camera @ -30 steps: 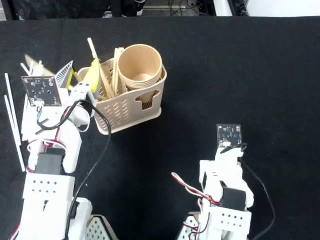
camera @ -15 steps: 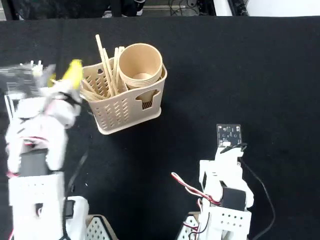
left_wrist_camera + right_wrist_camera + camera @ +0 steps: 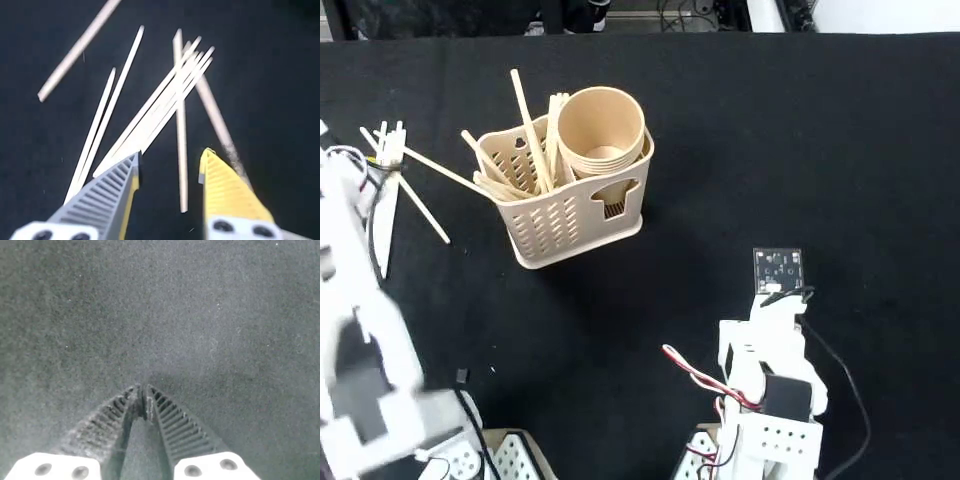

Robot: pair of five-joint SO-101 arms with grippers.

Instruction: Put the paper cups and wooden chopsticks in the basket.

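Judging task mostly done, I note paper cups stacked in basket w/ several chopsticks, yet loose chopsticks lie on counter nearby under my left pincer, spread wide & empty; right pincer closed, idle.

The basket stands on the table, far and left of centre. Paper cups sit in its right side, chopsticks in its left. Loose chopsticks lie to its left, one seemingly reaching the basket, with the left gripper above them.
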